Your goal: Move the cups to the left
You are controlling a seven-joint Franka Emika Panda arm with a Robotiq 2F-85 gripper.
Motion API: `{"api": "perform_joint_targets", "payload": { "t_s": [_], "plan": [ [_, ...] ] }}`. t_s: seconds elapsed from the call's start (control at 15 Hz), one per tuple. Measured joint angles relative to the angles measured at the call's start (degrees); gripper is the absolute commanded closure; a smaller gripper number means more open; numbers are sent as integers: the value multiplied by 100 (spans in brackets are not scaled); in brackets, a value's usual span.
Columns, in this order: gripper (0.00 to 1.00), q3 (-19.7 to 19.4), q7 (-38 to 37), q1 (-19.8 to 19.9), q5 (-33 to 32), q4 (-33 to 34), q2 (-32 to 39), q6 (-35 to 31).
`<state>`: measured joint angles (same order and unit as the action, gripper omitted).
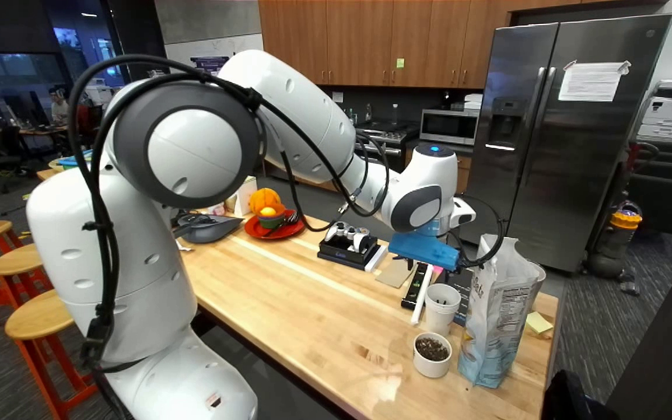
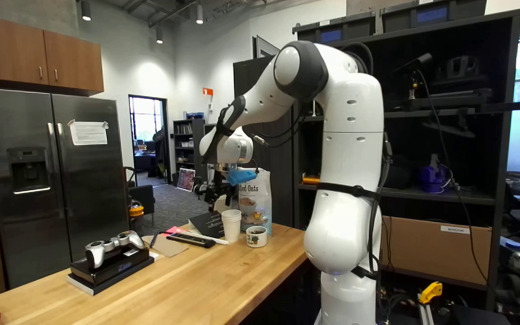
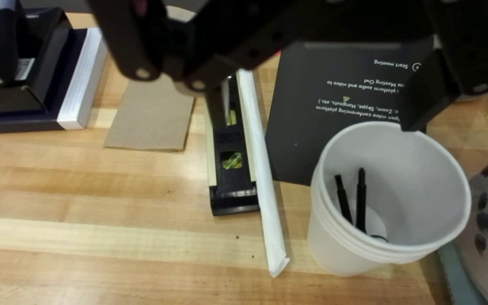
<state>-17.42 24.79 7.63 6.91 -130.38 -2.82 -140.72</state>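
Several nested white cups (image 3: 400, 190) are stood upright on the bench (image 3: 142, 258), black driver bits (image 3: 361, 199) inside, beside the oats bag (image 1: 502, 318). The claw (image 3: 314, 123) is spread wide, empty, off to one side. If it is lowered uncentred, the rim may be struck and the stack tipped; if gripped high, only one cup might be lifted.

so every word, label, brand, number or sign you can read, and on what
"led Oats", start hidden: bag
"Start meeting": black card, upside down in wrist view
"Meeting Owl": same card
"platform audio and video to": same card
"Zoom, Skype, Hangouts, etc.)": same card
"video conferencing platform": same card
"amazon", faint: label on cardboard box
Too small or blurred: fridge paper, black box lettering, bag's small print
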Motion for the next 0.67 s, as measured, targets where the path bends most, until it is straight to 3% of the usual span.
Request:
{"api": "perform_joint_targets", "payload": {
  "t_s": [0.67],
  "plan": [
    [0,160,-2,29,7,-11,357,0]
  ]
}}
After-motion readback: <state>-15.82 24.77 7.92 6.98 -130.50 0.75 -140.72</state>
